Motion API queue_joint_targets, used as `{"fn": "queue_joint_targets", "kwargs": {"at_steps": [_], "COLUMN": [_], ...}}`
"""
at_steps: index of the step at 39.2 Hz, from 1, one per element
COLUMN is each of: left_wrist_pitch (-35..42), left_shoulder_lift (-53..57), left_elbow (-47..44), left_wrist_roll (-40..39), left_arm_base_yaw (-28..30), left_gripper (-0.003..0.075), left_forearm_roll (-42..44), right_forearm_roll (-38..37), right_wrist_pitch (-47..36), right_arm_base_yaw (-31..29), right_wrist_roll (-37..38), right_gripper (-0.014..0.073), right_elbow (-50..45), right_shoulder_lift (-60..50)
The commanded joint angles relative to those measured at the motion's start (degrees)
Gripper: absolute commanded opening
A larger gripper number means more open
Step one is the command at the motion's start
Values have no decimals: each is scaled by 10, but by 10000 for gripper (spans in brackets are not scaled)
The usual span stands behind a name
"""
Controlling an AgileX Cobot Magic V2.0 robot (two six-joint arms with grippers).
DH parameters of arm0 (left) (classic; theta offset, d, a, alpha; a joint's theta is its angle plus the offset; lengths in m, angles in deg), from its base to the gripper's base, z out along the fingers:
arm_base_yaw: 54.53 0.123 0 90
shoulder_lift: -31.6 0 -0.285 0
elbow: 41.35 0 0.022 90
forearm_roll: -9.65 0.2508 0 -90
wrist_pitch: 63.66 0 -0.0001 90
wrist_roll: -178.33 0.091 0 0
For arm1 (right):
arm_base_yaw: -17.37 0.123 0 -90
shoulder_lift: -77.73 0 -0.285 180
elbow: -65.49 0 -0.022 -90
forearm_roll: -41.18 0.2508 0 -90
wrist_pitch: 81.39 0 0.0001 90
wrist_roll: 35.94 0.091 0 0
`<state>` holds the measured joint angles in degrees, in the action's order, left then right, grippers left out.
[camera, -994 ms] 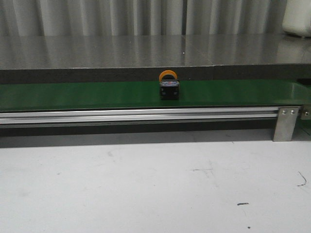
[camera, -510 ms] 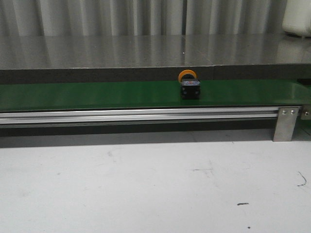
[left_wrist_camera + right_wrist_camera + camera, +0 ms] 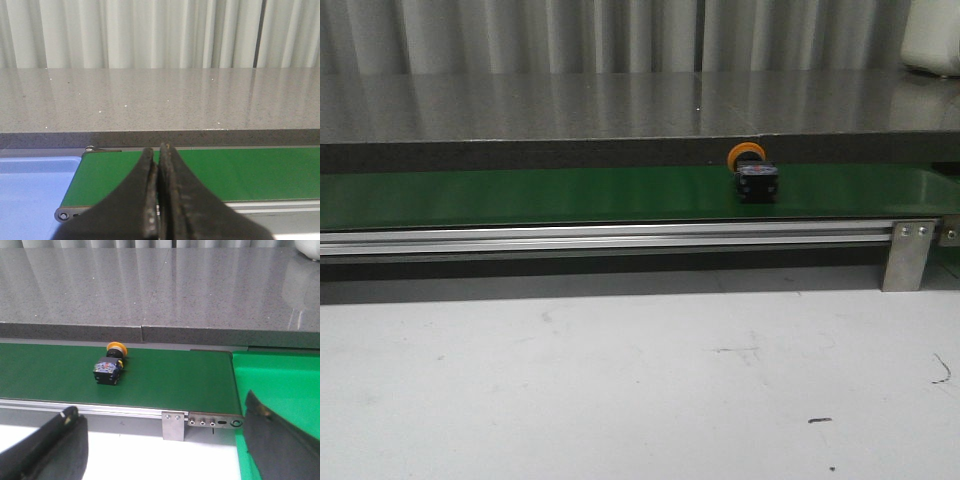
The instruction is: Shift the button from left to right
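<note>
Long green belt across the front view, with a grey speckled counter behind it and pale curtains further back; aluminium rail along the belt's near edge, ending at a metal bracket near the belt's right end. Bright green tray just past the belt's right end, blue tray just past its left end. White worn tabletop in front of the belt. Left gripper above the belt's left end, fingers pressed together, holding nothing. Right gripper near the belt's right end, fingers wide apart, nothing between them. Button lying on the belt, right of the belt's middle and short of the bracket, orange-yellow cap toward the counter, black body toward the rail. Small coloured marks on the body's end face, blue and red; no writing or brand readable there.
</note>
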<state>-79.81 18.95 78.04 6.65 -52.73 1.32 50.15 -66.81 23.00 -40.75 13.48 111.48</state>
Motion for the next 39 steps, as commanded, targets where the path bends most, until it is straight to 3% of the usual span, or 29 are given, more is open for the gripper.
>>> {"fn": "queue_joint_targets", "kwargs": {"at_steps": [1, 9, 23, 39], "left_wrist_pitch": [45, 45, 45, 45], "left_shoulder_lift": [-6, -6, -6, -6], "left_elbow": [16, 16, 16, 16], "left_wrist_roll": [-1, -1, -1, -1], "left_arm_base_yaw": [-1, -1, -1, -1], "left_gripper": [-21, -21, -21, -21], "left_forearm_roll": [-8, -8, -8, -8], "right_forearm_roll": [2, 2, 3, 18], "right_wrist_pitch": [-49, -45, -7, 128], "right_arm_base_yaw": [1, -2, -30, -30], "right_wrist_roll": [-3, 8, 40, 40], "right_gripper": [645, 645, 644, 644], "right_elbow": [21, 48, 216, 424], "right_shoulder_lift": [9, 71, 354, 588]}}
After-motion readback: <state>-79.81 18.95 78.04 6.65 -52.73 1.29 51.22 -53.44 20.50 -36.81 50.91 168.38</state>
